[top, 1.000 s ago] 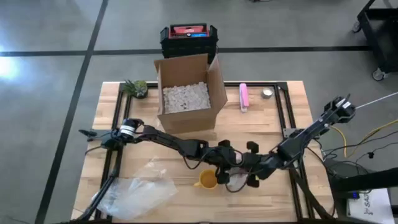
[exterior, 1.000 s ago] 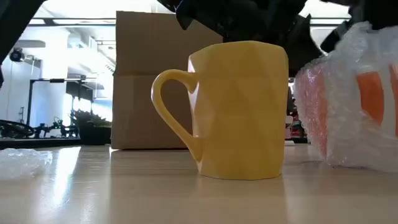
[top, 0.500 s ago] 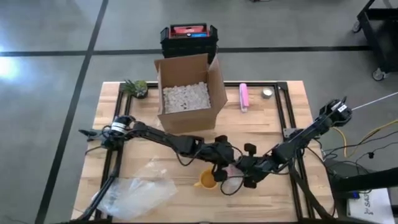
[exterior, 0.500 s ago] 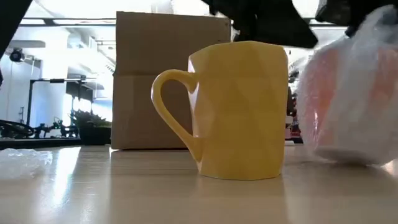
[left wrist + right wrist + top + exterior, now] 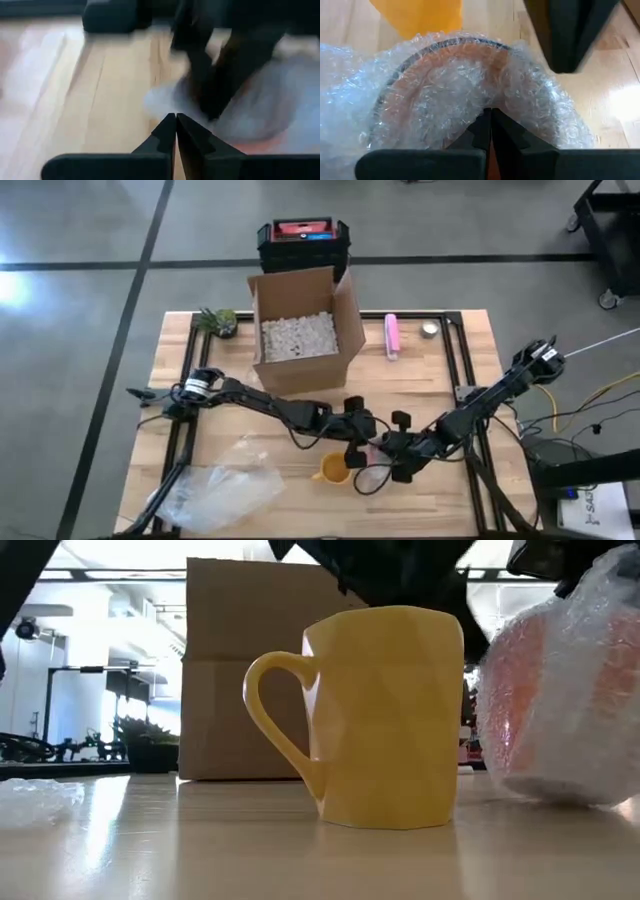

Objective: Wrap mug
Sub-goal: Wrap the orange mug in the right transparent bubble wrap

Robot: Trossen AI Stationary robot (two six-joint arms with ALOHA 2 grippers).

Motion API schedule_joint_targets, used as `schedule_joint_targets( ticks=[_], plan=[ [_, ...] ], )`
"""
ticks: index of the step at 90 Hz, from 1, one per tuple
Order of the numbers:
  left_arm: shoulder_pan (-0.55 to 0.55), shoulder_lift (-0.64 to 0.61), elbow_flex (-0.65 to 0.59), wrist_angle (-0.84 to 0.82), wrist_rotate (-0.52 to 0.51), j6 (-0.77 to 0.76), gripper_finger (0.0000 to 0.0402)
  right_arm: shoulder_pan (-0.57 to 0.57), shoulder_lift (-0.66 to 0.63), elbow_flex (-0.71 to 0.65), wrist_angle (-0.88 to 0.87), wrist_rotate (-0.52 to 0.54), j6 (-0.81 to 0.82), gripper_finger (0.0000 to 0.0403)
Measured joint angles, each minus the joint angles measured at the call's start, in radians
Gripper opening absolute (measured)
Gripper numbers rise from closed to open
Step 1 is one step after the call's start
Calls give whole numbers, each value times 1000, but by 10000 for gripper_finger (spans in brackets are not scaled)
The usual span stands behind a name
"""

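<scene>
Wooden table (image 5: 420, 385): beside the bare yellow mug (image 5: 385, 715), our right claw (image 5: 491, 131) clenches the bubble-wrapped orange mug (image 5: 470, 95); left claw (image 5: 176, 135) clenched empty. Next, likely finish securing that wrap.

The mug (image 5: 385, 715) is yellow and faceted. The wrapped mug (image 5: 465, 95) shows orange through clear bubble wrap. The box (image 5: 300, 325) is brown, the table (image 5: 430, 385) pale wood.

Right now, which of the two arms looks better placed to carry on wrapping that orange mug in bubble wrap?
The right, probably. The right gripper is pinched shut on the bubble wrap over the orange mug. The left gripper is shut on nothing, beside it.
</scene>
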Motion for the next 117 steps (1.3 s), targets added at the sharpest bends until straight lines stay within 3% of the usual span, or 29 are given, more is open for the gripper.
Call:
schedule_joint_targets(
  ticks=[13, 38, 67, 84, 117],
  plan=[
    [-14, -41, 4, -15, 20, 22, 0, 0, 0, 0, -2, 1, -6, 0],
    [-38, -59, 4, -98, 187, -35, 0, 0, 0, -1, -60, 0, -5, 0],
    [-35, 1, -2, -42, 269, -56, 0, 0, 1, -2, -69, -3, -5, 0],
    [-31, 2, -22, -37, 265, -11, 0, 0, 1, 2, -71, 1, -4, 0],
    [5, 2, -173, 233, 268, -53, 0, 0, 0, 88, -121, 12, -59, 0]
  ],
)
